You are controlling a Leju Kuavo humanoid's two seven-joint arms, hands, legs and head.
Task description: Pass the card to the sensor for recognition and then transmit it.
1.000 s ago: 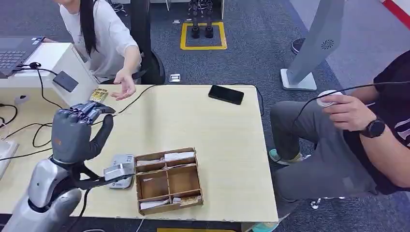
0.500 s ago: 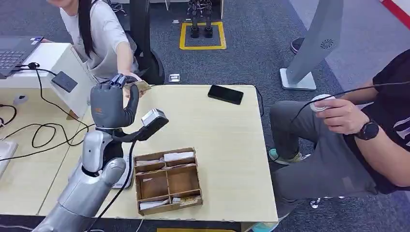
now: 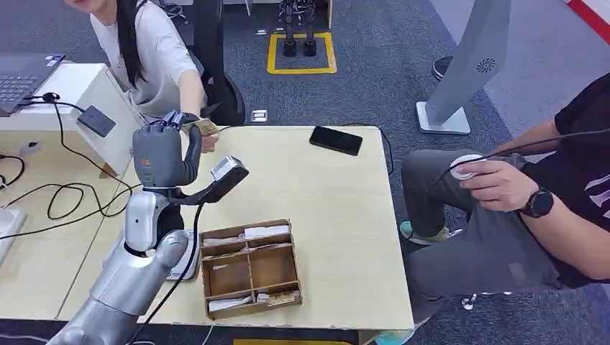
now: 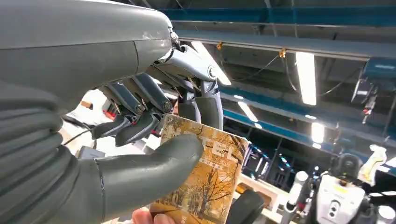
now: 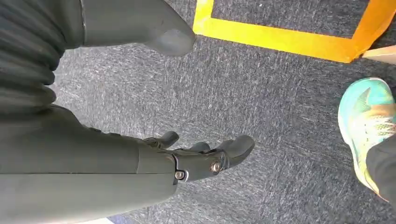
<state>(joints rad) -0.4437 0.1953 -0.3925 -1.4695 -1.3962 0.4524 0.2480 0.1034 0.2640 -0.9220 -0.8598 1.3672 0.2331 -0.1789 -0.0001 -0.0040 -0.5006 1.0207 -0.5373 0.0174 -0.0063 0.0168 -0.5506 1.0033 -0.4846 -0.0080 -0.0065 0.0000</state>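
My left hand (image 3: 164, 147) is raised over the table's far left edge and pinches a gold-brown printed card (image 3: 203, 127) between thumb and fingers. In the left wrist view the thumb (image 4: 154, 163) presses on the card (image 4: 205, 179), and a person's fingertips (image 4: 149, 217) touch its lower edge. The person in a white top (image 3: 155, 57) sits behind the table with a hand (image 3: 208, 141) at the card. A black reader (image 3: 95, 121) sits on the white box to the left. My right hand (image 5: 201, 161) hangs over grey carpet, fingers loosely apart, holding nothing.
A wooden divider tray (image 3: 248, 269) with cards stands at the table's near edge, a grey device (image 3: 181, 260) beside it under my forearm. A black phone (image 3: 336, 140) lies far right. Cables (image 3: 65, 201) cross the left side. A second person (image 3: 532, 194) sits right.
My left hand has swung from the table's left side up and across to the far edge with the card. The person's hand has come to the card.
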